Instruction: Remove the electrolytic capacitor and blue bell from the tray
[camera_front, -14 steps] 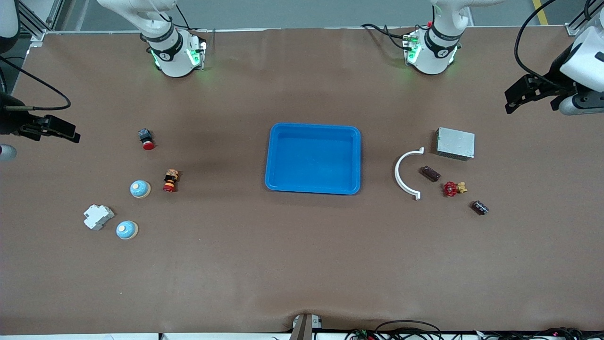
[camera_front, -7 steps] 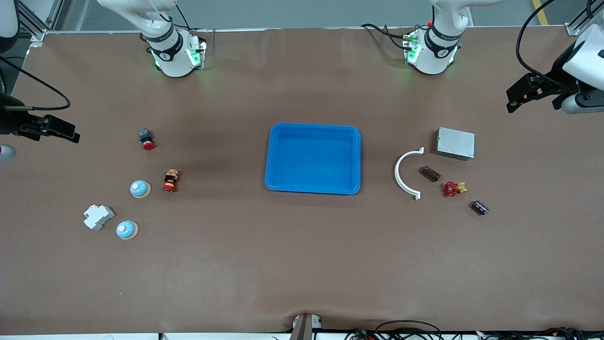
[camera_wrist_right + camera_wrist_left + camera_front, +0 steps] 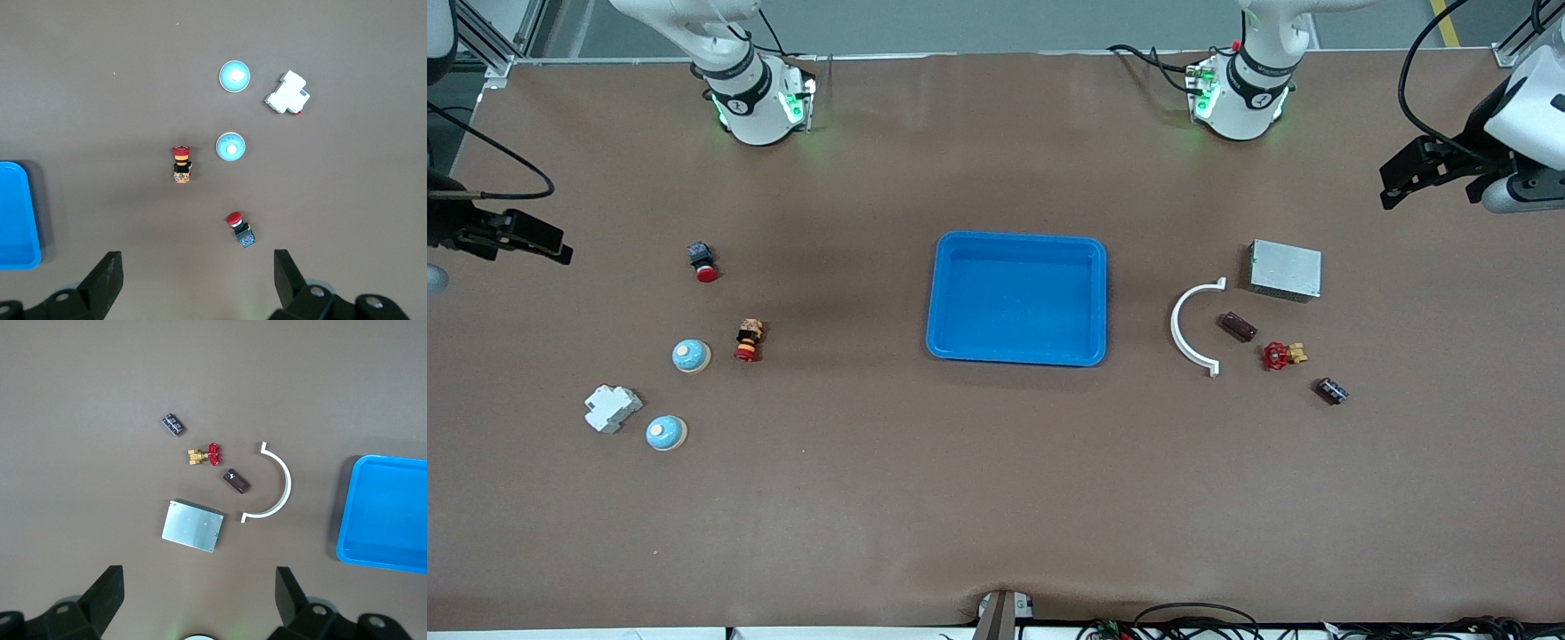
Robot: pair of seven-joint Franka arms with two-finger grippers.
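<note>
Two blue-domed bells sit at the right arm's end of the table; the right wrist view shows both bells. A black capacitor and a brown cylindrical one lie at the left arm's end, the black capacitor and the brown one also showing in the left wrist view. The blue tray rests mid-table with nothing in it. My left gripper hangs open, high over its table end. My right gripper hangs open over the other end.
Near the capacitors lie a white curved bracket, a red-handled brass valve and a grey metal box. Near the bells are a white breaker and two red push buttons.
Both grippers have stayed almost where they were, still open. Nothing on the table has moved.
</note>
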